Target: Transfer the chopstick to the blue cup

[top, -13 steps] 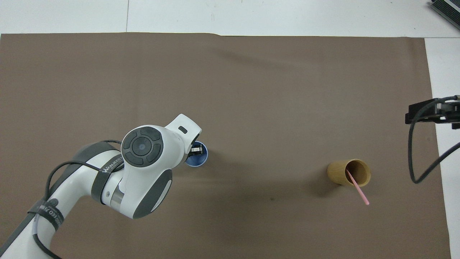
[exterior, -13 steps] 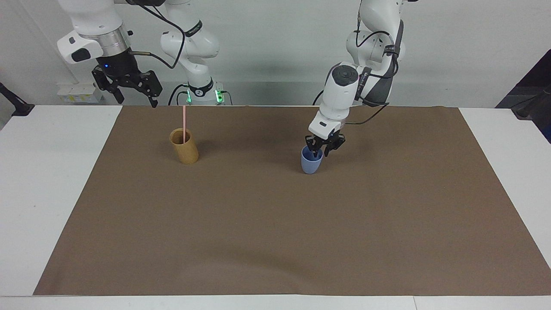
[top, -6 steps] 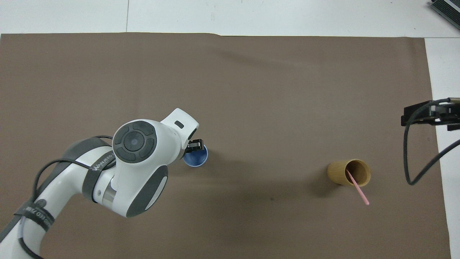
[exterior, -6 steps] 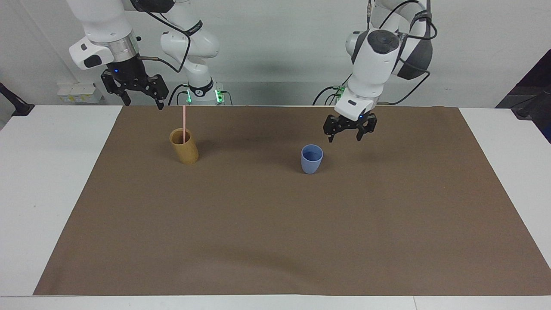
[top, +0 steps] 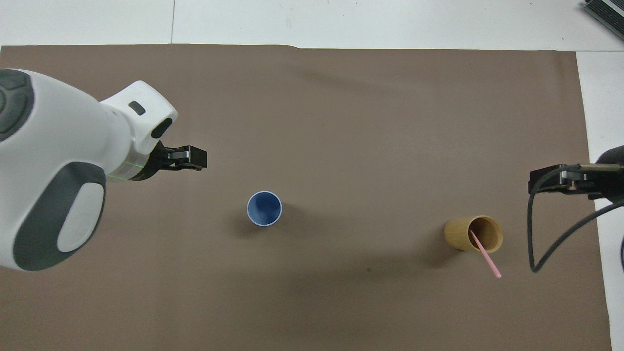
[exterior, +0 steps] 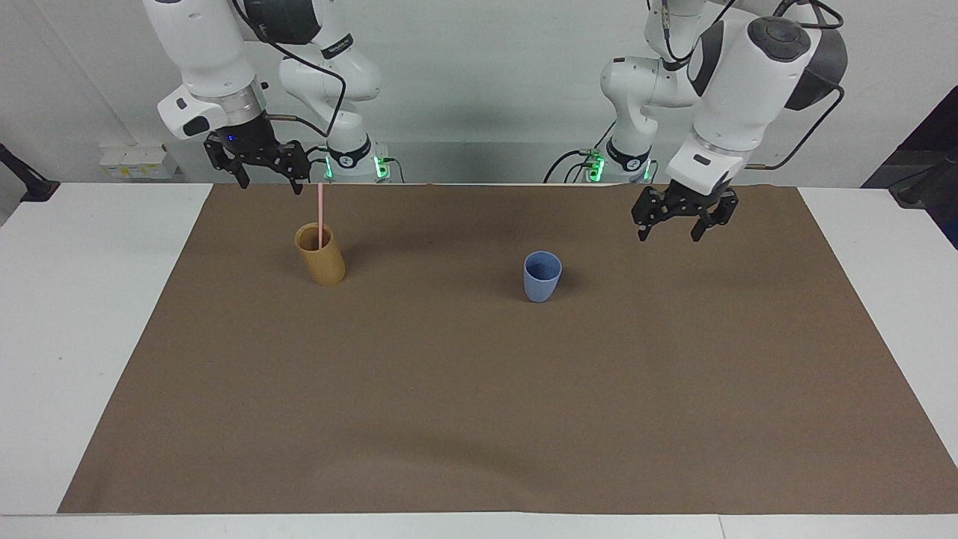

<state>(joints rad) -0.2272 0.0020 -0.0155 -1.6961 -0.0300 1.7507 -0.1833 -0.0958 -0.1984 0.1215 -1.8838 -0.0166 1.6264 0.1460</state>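
Observation:
The pale pink chopstick [exterior: 320, 213] [top: 485, 256] stands leaning in the tan cup [exterior: 322, 258] [top: 460, 235], toward the right arm's end of the mat. The blue cup [exterior: 542, 277] [top: 264, 208] stands upright mid-mat, and its blue inside and outside show. My left gripper [exterior: 670, 233] [top: 191, 158] hangs open over the mat, off to the left arm's side of the blue cup, holding nothing. My right gripper [exterior: 271, 183] [top: 548, 180] is open in the air, well above the chopstick's top and off to its side, not touching it.
A brown mat [exterior: 479, 389] covers most of the white table [exterior: 82, 314]. Both arm bases stand at the robots' edge of the table. Cables trail from the right arm's wrist.
My left gripper opened at the blue cup, rose and swung away toward the left arm's end. My right gripper drifted closer to the chopstick's top. Cups and chopstick stayed put.

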